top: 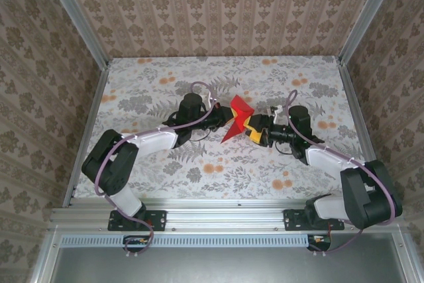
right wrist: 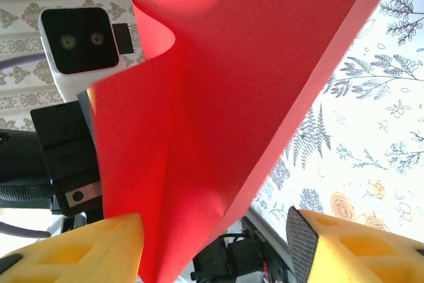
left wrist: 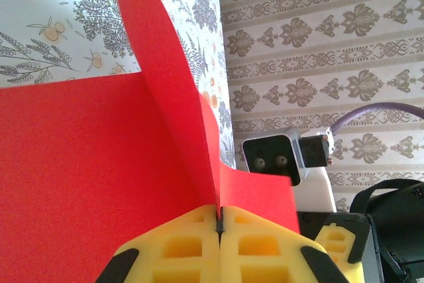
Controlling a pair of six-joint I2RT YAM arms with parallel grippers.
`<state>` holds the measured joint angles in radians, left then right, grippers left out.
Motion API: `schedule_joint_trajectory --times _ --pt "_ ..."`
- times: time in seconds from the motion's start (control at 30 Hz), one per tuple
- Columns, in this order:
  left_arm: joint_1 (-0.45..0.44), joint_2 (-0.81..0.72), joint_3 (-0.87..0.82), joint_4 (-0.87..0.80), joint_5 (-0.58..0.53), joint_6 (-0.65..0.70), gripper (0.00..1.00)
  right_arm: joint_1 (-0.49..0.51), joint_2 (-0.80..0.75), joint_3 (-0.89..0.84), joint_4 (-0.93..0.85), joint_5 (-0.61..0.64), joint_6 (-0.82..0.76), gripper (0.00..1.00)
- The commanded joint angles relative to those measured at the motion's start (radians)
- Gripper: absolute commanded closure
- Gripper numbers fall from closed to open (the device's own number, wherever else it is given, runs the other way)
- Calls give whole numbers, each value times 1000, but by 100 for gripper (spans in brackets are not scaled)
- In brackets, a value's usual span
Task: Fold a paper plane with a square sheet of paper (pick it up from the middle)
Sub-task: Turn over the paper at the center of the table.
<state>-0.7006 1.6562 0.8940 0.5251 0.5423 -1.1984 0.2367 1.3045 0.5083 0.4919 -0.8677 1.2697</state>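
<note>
Red paper (top: 236, 117) is held up off the tabletop (top: 152, 170), approx. over its ctr, btw the two arms. Bright red, plain, no print. Partly folded: from above it reads as a pointed wedge, tip aimed toward the near edge, w/ a raised flap at the far end. In left wrist view the paper (left wrist: 99, 164) has one broad flat panel, and a second panel stands up from a straight crease running down into the jaws. In right wrist view the paper (right wrist: 232, 84) bows, one edge curled over at upper left.

Left gripper (left wrist: 218, 220): yellow jaws together, clamped on the paper at the crease. Right gripper (right wrist: 215, 230): jaws apart, paper hanging btw them and lying against the one at picture-left. The other, w/ black pad, is clear of it.

Around: floral print on tabletop, wallpapered walls (top: 218, 4) on three sides, alu rail (top: 218, 213) at near edge w/ both arm bases. Purple cable (top: 200, 85) loops over left arm. Right arm's camera box (left wrist: 275, 157) and left arm's camera box (right wrist: 79, 41), both white, sit close behind the paper. Paper blocks much of both wrist views. From above it covers where the grippers meet.
</note>
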Motion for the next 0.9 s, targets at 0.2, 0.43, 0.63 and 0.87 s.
schedule_joint_trajectory --times 0.2,0.43,0.63,0.87 --pt "-2 20 18 48 5 -28 98 -6 -112 -33 -16 10 42 36" --pt "-12 34 32 70 15 -41 98 11 -76 3 -52 26 40 31" --pt "-16 34 25 83 13 -52 98 36 -11 46 -19 35 60 32" --pt "-19 37 28 93 10 -58 99 44 57 39 76 38 116 37"
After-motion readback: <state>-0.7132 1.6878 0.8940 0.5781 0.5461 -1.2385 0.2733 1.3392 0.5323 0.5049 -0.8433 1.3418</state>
